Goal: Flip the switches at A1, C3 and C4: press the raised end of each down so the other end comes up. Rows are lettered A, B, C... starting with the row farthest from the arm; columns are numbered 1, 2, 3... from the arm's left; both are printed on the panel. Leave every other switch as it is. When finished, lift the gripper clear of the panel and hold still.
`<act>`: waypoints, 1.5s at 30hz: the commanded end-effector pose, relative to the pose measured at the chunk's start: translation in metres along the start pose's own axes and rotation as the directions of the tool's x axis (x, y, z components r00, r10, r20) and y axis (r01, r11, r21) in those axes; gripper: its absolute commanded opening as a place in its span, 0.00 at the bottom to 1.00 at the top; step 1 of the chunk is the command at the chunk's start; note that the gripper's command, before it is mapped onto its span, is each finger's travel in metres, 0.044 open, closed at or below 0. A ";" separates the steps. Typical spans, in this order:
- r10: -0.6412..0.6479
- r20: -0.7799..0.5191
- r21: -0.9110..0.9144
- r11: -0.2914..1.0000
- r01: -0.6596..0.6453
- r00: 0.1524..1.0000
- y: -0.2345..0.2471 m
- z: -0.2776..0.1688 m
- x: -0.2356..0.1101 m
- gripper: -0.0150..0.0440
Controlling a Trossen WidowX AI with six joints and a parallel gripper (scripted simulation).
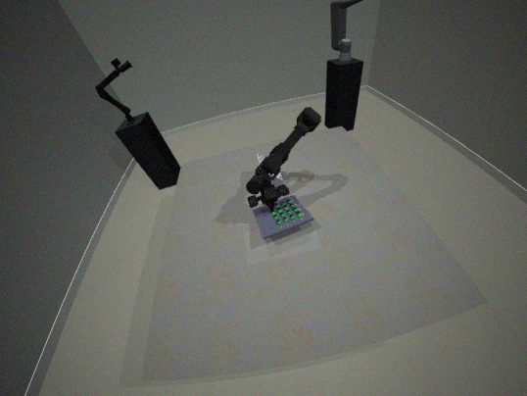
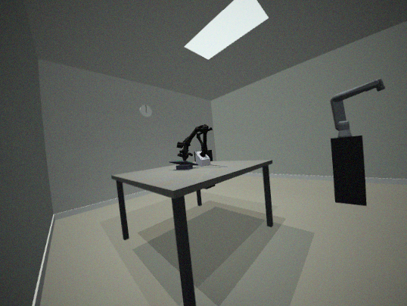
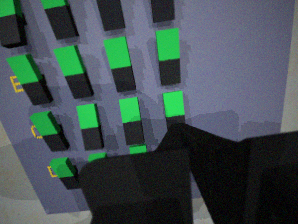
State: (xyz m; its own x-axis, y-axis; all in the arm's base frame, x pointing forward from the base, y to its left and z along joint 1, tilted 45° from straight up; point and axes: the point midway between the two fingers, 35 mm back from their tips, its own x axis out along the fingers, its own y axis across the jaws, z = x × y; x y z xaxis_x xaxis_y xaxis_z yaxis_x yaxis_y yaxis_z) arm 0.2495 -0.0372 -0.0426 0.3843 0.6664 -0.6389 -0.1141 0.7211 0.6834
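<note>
The blue-grey switch panel [image 1: 264,226] [image 3: 225,65] carries rows of rocker switches with green far halves and dark near halves. My gripper [image 1: 272,208] [image 2: 184,159] [image 3: 177,129] is shut and empty, its tips low at the near dark half of switch C4 [image 3: 174,104]. The tips hide the near end of C4; whether they touch it I cannot tell. Switch C3 [image 3: 131,121] is just left of them in the wrist view. Switch A1 [image 3: 11,29] is at the top left corner, cut off by the frame. Which ends are raised is hard to tell.
Switches B4 [image 3: 168,56] and B3 [image 3: 120,62] lie beyond row C. D3 [image 3: 138,149] and D2 [image 3: 97,157] are mostly hidden by the gripper; D4 is not visible. The panel stands on the table [image 2: 223,170]. Two other arms stand on distant pedestals.
</note>
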 end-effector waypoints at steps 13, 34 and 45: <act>0.002 0.003 0.001 1.000 -0.002 1.000 0.000 0.000 0.002 0.25; 0.002 -0.025 0.002 1.000 -0.002 1.000 0.046 0.032 -0.068 0.25; 0.002 -0.024 0.003 1.000 -0.002 1.000 0.048 0.033 -0.069 0.25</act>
State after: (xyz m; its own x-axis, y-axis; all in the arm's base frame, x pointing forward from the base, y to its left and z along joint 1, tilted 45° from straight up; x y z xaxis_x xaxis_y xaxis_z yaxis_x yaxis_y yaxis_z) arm 0.2470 -0.0553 0.0435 0.3596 0.6711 -0.6483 -0.1147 0.7213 0.6831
